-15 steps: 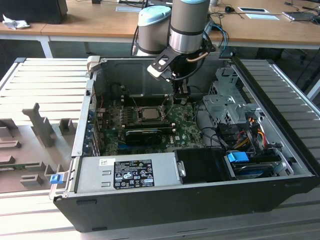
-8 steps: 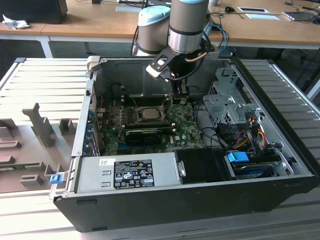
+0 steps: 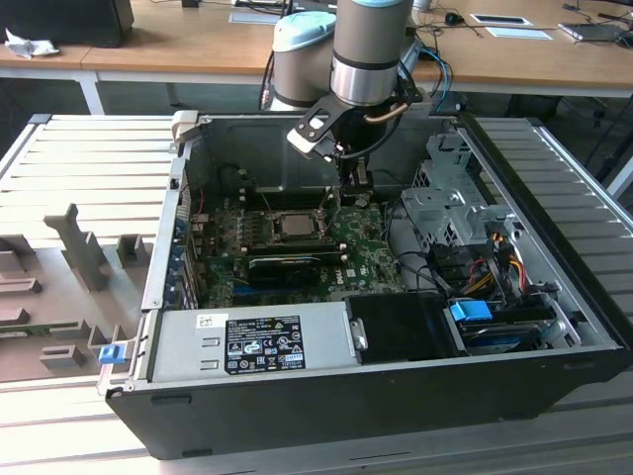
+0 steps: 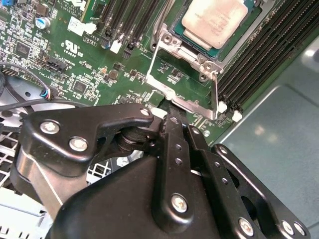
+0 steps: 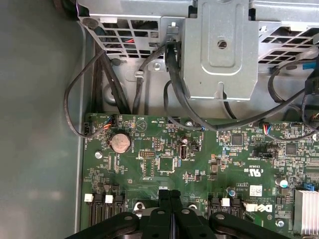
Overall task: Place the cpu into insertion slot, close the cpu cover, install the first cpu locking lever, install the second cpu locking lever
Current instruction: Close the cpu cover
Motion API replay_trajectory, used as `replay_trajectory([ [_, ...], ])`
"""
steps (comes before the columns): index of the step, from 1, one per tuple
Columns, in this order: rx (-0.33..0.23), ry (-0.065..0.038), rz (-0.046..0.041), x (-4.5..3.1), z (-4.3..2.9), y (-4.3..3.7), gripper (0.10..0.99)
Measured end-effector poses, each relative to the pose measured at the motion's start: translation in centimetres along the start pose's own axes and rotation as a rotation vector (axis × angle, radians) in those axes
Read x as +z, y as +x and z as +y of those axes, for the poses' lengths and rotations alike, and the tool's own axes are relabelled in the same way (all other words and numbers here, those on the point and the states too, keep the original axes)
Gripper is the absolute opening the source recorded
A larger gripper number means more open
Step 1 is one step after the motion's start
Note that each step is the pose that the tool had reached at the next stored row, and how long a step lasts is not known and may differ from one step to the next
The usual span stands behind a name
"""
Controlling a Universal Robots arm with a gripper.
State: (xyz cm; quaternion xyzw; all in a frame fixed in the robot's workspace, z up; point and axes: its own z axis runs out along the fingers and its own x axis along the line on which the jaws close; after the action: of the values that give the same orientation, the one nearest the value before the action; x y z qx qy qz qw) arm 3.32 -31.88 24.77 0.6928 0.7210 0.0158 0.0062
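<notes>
The cpu (image 4: 215, 20), a small square chip with a pale metal top, lies seated in the insertion slot (image 4: 197, 46); the exterior view also shows the cpu (image 3: 294, 226) mid-board. The cpu cover (image 4: 184, 101), a thin silvery frame with a square cut-out, stands swung open off the socket on the side toward my gripper. My gripper (image 4: 169, 113) is shut, its two black fingers pressed together with nothing visible between them, the tips right at the cover's free edge. In the exterior view the gripper (image 3: 358, 190) hangs just to the socket's right, and in the first wrist view its fingers (image 5: 163, 195) point at the green board.
Long black memory slots (image 4: 259, 55) flank the socket. A grey drive cage (image 5: 219, 50) with black cables (image 5: 174, 84) sits beyond the board's edge. The case wall (image 3: 267, 148) is close behind, and the power supply (image 3: 252, 341) and a black shroud (image 3: 401, 327) lie across the front.
</notes>
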Motion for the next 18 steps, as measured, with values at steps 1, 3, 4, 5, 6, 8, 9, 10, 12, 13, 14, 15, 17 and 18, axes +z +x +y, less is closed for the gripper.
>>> replay_trajectory([
  [1, 0.000, 0.000, 0.0000, 0.00, -0.02, 0.00, 0.106],
  [3, 0.000, 0.000, 0.0000, 0.00, -0.05, 0.00, 0.106],
  [4, 0.000, 0.000, 0.0000, 0.00, -0.08, 0.00, 0.106],
  [5, 0.000, 0.000, 0.0000, 0.00, -0.11, 0.00, 0.106],
  [6, 0.000, 0.000, 0.0000, 0.00, -0.15, 0.01, 0.106],
  [8, 0.000, 0.000, 0.0000, -0.01, -0.23, 0.01, 0.106],
  [9, 0.000, 0.000, 0.0000, -0.01, -0.26, 0.01, 0.106],
  [10, 0.000, 0.000, 0.0000, -0.01, -0.30, 0.01, 0.106],
  [12, 0.000, 0.000, 0.0000, -0.01, -0.35, 0.01, 0.106],
  [13, 0.000, 0.000, 0.0000, -0.01, -0.38, 0.01, 0.106],
  [14, 0.000, 0.000, 0.0000, -0.01, -0.41, 0.02, 0.106],
  [15, 0.000, 0.000, 0.0000, -0.01, -0.43, 0.02, 0.106],
  [17, 0.000, 0.000, 0.0000, -0.01, -0.49, 0.02, 0.106],
  [18, 0.000, 0.000, 0.0000, -0.01, -0.51, 0.02, 0.106],
])
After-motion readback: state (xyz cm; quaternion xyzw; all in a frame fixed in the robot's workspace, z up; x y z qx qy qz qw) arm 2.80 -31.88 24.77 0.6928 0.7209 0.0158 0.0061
